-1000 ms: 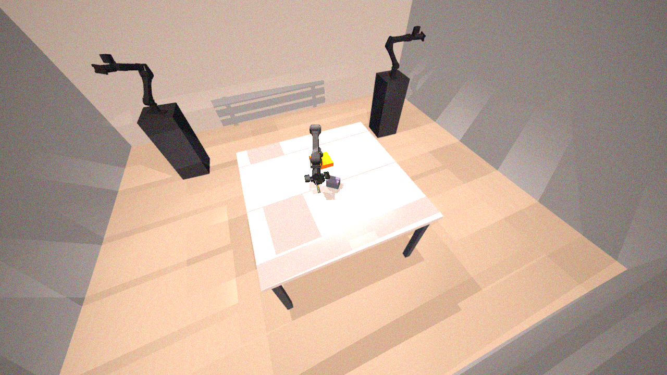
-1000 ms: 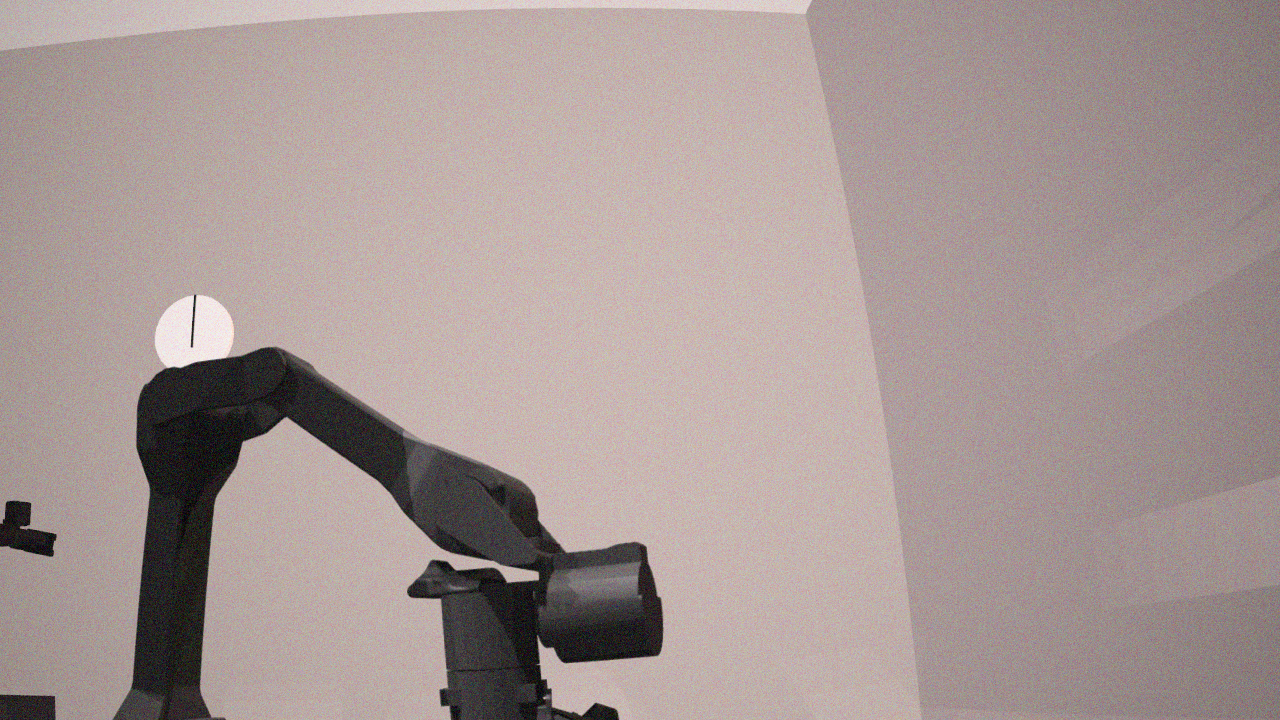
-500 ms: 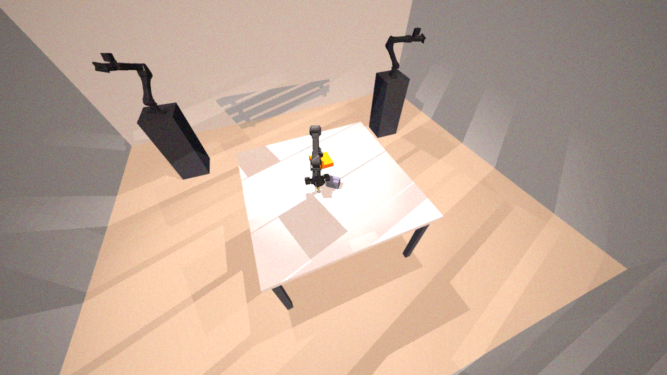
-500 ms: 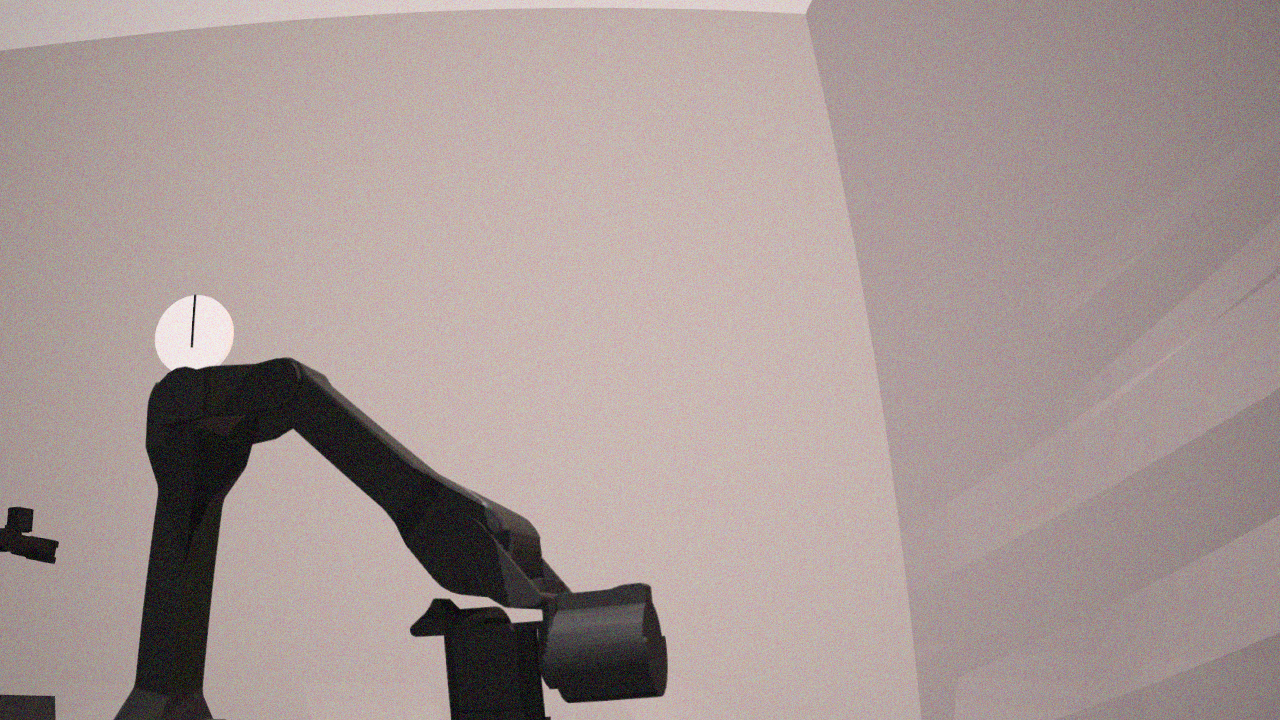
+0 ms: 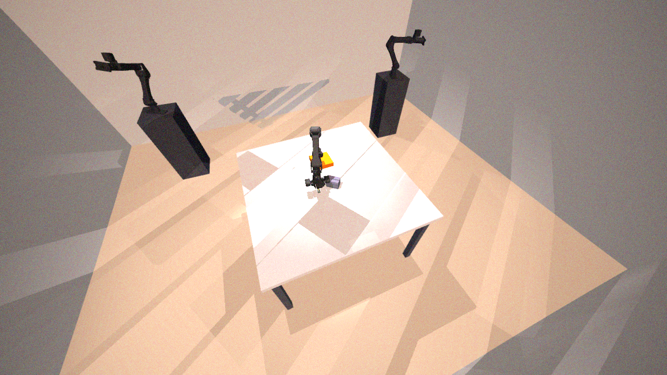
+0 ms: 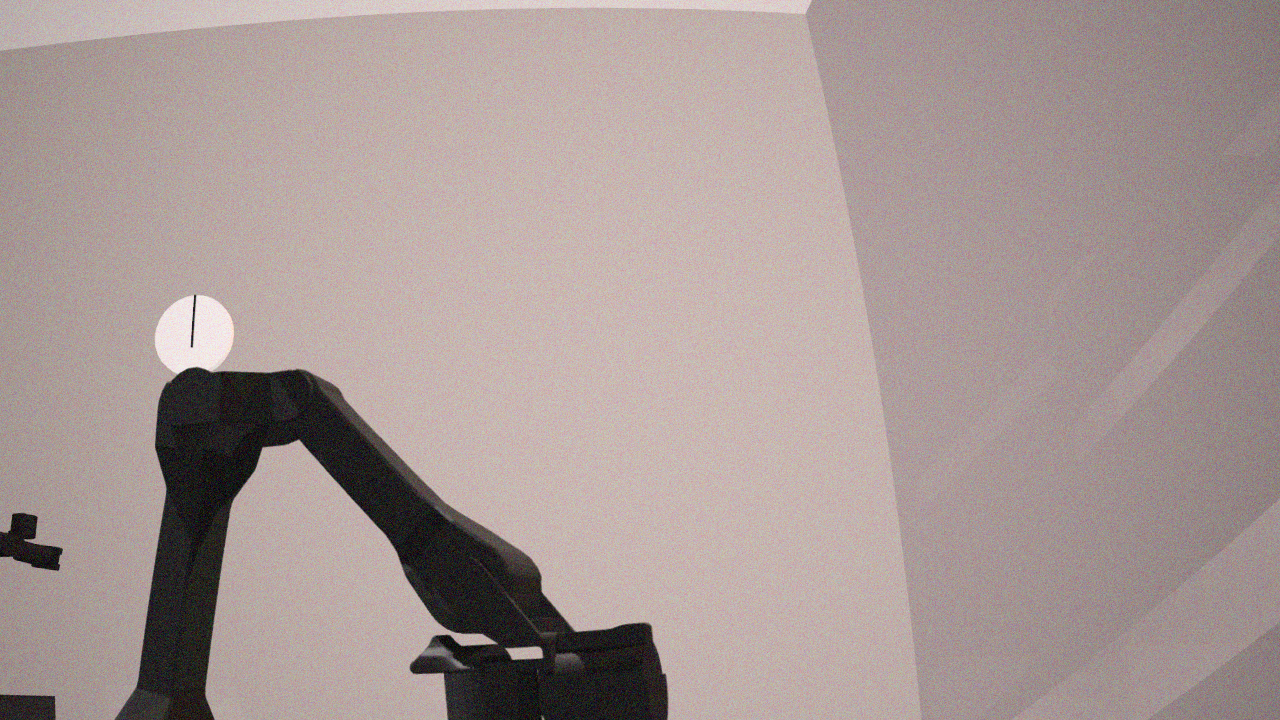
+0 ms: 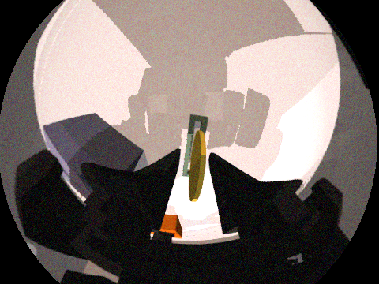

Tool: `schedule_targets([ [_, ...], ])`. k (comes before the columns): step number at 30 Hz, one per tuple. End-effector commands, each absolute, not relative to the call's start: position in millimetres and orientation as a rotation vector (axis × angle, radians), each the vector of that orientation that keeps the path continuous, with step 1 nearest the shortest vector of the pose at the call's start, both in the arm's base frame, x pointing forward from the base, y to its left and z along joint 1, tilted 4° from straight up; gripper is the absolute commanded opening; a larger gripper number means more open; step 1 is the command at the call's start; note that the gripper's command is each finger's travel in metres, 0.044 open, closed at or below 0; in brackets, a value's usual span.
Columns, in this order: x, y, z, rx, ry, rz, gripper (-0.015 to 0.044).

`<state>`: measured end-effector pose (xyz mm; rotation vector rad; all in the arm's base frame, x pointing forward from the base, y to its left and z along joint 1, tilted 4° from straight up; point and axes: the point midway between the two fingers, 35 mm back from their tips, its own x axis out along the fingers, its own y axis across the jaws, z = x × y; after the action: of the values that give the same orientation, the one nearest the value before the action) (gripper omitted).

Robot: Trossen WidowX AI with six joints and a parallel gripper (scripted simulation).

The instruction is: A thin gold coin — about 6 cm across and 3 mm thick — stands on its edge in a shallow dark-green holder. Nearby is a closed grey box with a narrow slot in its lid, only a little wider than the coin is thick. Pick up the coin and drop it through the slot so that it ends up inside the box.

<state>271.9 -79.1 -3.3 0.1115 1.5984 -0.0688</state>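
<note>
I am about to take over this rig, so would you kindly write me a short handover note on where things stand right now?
Gripper: open, partly spread, holding nothing, pointing down over the coin.
Coin: on edge in the green holder, lined up with the gap between the fingers, not gripped.
Grey box: on the table to one side of the gripper; its slot is not visible.
Done: approach and alignment.
Left: lower, close on the coin, lift, carry to the box, drop through the slot.

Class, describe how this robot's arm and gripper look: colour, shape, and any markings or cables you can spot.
The arm is matt dark grey to black, built of chunky, faceted links. The gripper has two black, wedge-shaped fingers tapering to points. No cables or markings are visible.
</note>
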Motion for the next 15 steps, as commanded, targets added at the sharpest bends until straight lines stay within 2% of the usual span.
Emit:
schedule_targets([
  [1,270.4,-78.1,-7.6,0.117,1.603,-0.067,0.0134],
  [6,270.4,-78.1,-7.6,0.117,1.603,-0.067,0.0003],
  [15,270.4,-78.1,-7.6,0.117,1.603,-0.067,0.0000],
])
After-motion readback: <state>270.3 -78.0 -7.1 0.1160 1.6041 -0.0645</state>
